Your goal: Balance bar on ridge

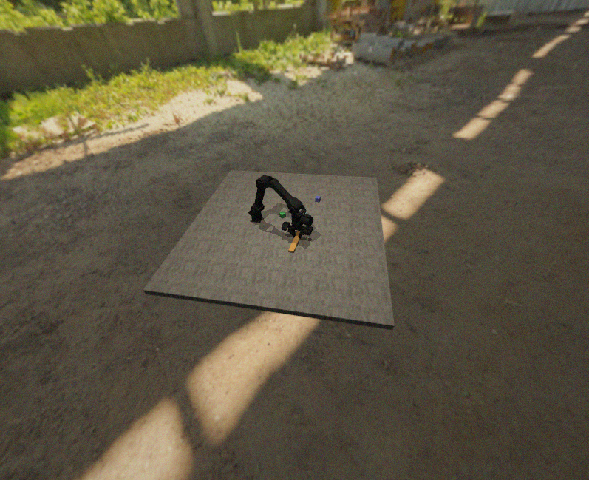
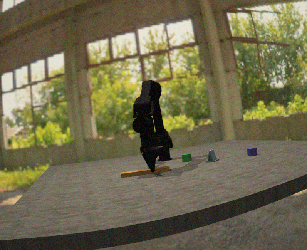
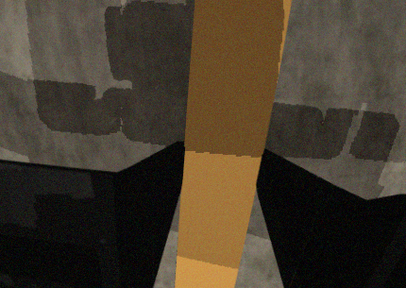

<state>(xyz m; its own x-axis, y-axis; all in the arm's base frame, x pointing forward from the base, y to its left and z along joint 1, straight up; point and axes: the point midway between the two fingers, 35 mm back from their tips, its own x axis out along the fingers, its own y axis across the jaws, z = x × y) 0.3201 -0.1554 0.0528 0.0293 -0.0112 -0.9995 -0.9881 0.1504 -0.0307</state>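
The orange bar point(image 1: 294, 242) point(image 2: 131, 173) point(image 3: 231, 79) lies flat and appears to rest on the table point(image 1: 214, 265) point(image 2: 98, 205). My gripper point(image 1: 296, 234) point(image 2: 153, 170) point(image 3: 220, 154) points down and is shut on the bar, one finger against each long side. In the exterior view it grips the bar somewhat right of its middle. The ridge point(image 2: 211, 156), a small grey-teal wedge on a flat base, stands upright on the table to the right of the gripper. I cannot make out the ridge in the top view or the wrist view.
A green cube point(image 1: 282, 214) point(image 2: 186, 157) stands between the arm's base and the ridge in the exterior view. A blue cube point(image 1: 317, 199) point(image 2: 252, 151) stands farther off, to the right of the ridge in the exterior view.
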